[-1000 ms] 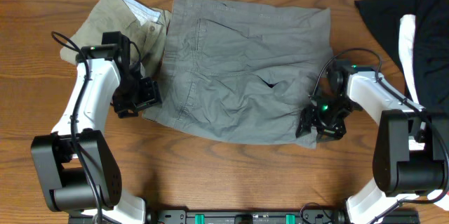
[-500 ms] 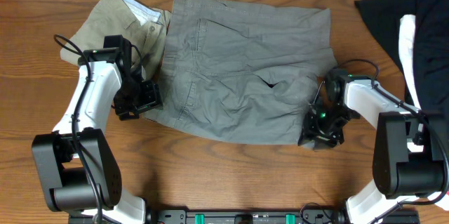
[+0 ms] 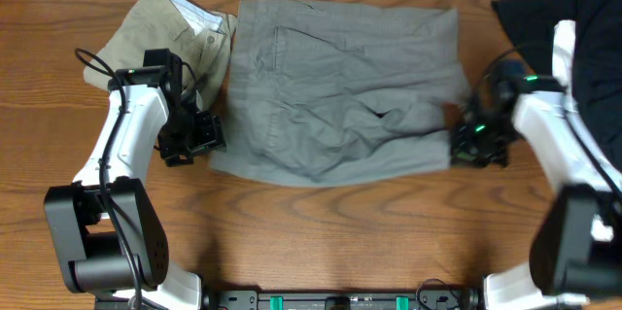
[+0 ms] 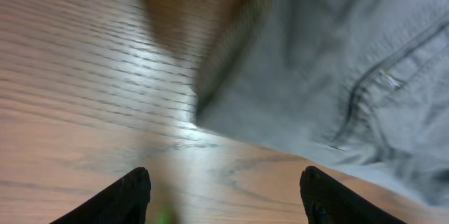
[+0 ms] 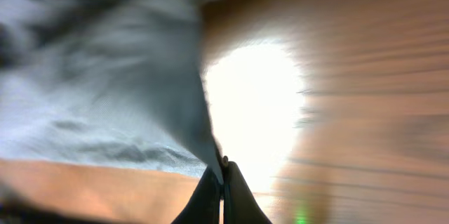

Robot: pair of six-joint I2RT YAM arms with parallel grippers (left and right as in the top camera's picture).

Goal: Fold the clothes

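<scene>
Two arms are working on the grey shorts (image 3: 340, 86), which are lying spread across the middle of the table (image 3: 340, 242) in the overhead view. The khaki shorts (image 3: 165, 28) are lying to their left and the black garment (image 3: 539, 14) well off to the right. You are seeing the right gripper (image 3: 476, 145) sitting on the shorts' right edge. The left gripper (image 3: 199, 137) is waiting just beside the lower left corner, not on it. By my reading you are drawing that edge up and out to the right. You are going to do best by getting the left side gripped before the right side lifts far, or the cloth is likely to drag askew.

Looking through the left wrist camera, you are getting what the overhead is hiding: the fingertips (image 4: 137, 192) are standing wide apart with only bare wood between them. The shorts' corner is lying ahead of them, untouched, so you are needing to advance and go low to the wood.

Looking through the right wrist camera, blurred and glaring as it is, you are seeing the fingers (image 5: 210, 196) pressed together on a thin edge of grey cloth. That pinch is sitting under the gripper body from above.
</scene>
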